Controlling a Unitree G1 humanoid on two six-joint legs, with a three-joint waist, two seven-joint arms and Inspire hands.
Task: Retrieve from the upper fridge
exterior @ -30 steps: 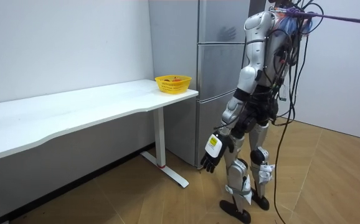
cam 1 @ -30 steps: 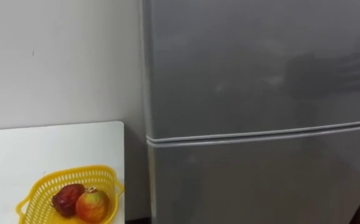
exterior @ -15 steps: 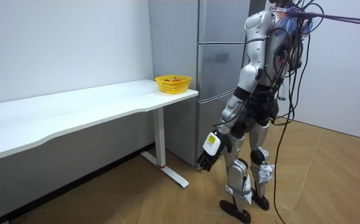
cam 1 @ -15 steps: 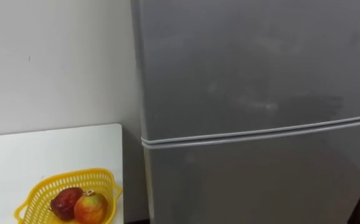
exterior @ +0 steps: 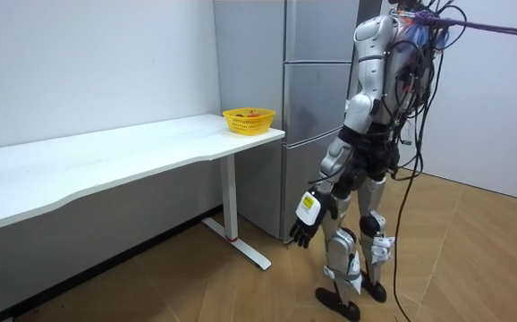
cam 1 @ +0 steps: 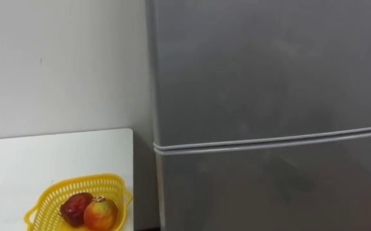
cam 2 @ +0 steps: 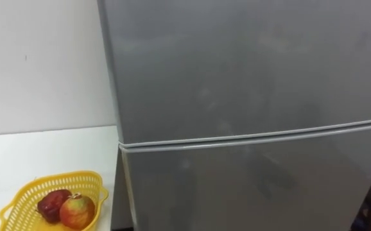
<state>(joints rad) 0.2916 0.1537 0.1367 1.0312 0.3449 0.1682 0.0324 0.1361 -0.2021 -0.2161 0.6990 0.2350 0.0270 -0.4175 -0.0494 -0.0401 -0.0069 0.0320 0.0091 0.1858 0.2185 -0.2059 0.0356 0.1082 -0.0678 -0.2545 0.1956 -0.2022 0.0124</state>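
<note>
One left hand point(exterior: 305, 222): hangs slack, empty, by the thigh.
Upper fridge door point(cam 1: 269, 70): shut, contents hidden.
Risk: fingers slipping off its smooth edge, or catching the lower door point(cam 1: 275, 189).
Basket point(cam 1: 47, 196): close by; a wide swing could knock it.

A plain white painted wall point(exterior: 88, 63) is running behind a long white rectangular table point(exterior: 106, 161), which is standing on white metal legs. A light brown wooden parquet floor point(exterior: 473, 259) is receiving even light.

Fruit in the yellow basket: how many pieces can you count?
2: a dark red fruit lies left, a red-and-yellow apple beside it on the right. The yellow basket wall may hide more.
</note>
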